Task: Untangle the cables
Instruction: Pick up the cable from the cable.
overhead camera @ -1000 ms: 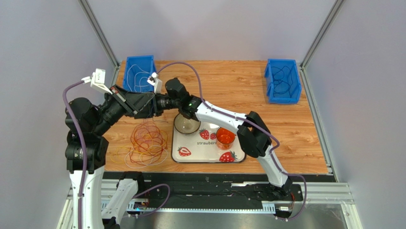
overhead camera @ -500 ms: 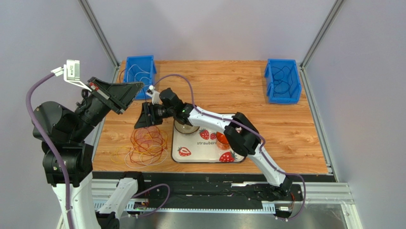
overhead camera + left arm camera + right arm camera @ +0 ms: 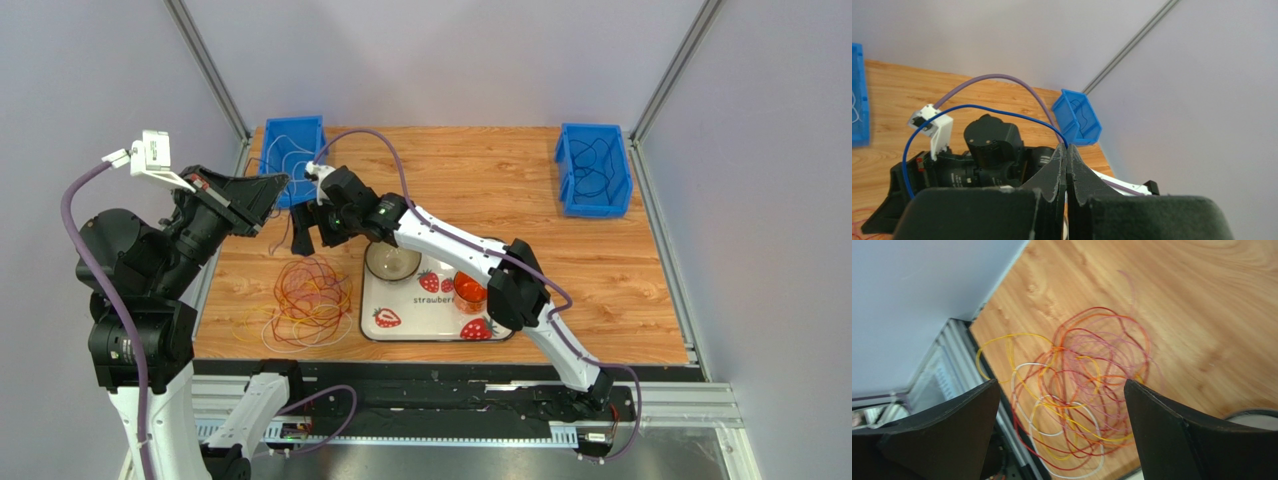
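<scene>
Vs a second ago: the grippers were bunched together over the table's back-left, now they are apart. The left arm has swung up and out to the left. The right gripper (image 3: pixel 1061 384) has moved back from the pile since half a second ago, and its jaws now stand much wider. The pile, tray and bins are unchanged.

The left gripper (image 3: pixel 1067 150) is pinched fully closed on a thin blue cable (image 3: pixel 967 105), which arcs in one smooth loop from the fingertips out to the left. The right gripper's jaws are spread wide with nothing between them, hovering above the cables (image 3: pixel 310 295). These lie in a loose flat tangle of hair-thin round loops, orange, red, yellow, white and pinkish, at the table's near-left, just left of the tray (image 3: pixel 400 320).

The table (image 3: pixel 500 180) is wood-grain laminate. The tray is white, glossy and rounded-rectangular, with a strawberry print. It carries a clear glass bowl (image 3: pixel 391 260) and a translucent orange cup (image 3: pixel 470 290). The left bin (image 3: pixel 292 150) is blue moulded plastic and holds pale wires. The right bin (image 3: pixel 593 168) holds dark ones. The gripper fingers are matte black and wedge-shaped.
</scene>
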Controlling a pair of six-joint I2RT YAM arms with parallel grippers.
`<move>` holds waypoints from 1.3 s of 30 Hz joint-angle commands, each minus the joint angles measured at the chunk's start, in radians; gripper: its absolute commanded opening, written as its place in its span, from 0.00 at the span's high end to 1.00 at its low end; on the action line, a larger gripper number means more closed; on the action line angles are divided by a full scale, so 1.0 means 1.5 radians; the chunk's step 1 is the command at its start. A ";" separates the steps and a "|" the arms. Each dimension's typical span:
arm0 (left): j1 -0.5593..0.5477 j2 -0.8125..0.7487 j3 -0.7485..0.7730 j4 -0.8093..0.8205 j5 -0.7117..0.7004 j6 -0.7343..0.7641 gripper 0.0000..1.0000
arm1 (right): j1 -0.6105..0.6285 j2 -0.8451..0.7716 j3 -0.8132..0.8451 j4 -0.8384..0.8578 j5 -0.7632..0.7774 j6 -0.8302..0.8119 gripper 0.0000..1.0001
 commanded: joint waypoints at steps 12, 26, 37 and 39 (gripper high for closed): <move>0.003 -0.010 -0.002 -0.013 -0.027 0.022 1.00 | -0.067 -0.124 0.009 -0.158 0.178 -0.116 0.00; 0.003 -0.020 -0.094 0.071 0.022 -0.032 1.00 | -0.125 -0.367 -0.224 -0.084 0.007 -0.156 0.06; 0.003 0.013 -0.161 0.284 0.226 -0.122 1.00 | -0.156 -0.439 -0.319 0.050 -0.267 -0.119 0.13; 0.003 0.022 -0.177 0.317 0.255 -0.153 1.00 | -0.156 -0.434 -0.317 0.056 -0.303 -0.126 0.13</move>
